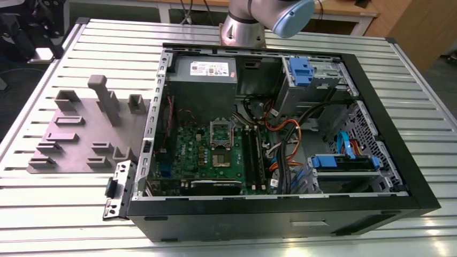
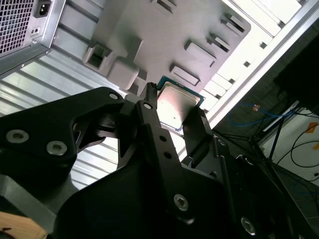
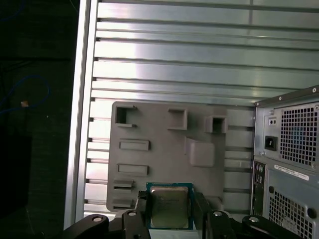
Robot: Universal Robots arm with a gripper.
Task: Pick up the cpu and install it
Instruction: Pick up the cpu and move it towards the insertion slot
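The cpu [image 3: 169,206], a small flat square chip with a dull silver top and a green rim, sits between my black fingers in both wrist views. My gripper [image 3: 169,213] is shut on the cpu [image 2: 177,107], one finger on each of two opposite edges. It hangs in the air over the grey slotted fixture plate [image 3: 164,149], well above the table. In the exterior view, the motherboard [image 1: 207,152] lies inside the open computer case [image 1: 371,107], with a shiny socket frame [image 1: 220,130] standing up on it.
The grey fixture plate [image 1: 78,134] lies on the ribbed aluminium table [image 1: 57,214] at the exterior view's left of the case. The case's rear panel [image 3: 289,149] with vent grilles stands beside the plate. Cables, drive bays and a power supply [image 1: 203,72] crowd the case. The arm's base [image 1: 246,29] rises behind it.
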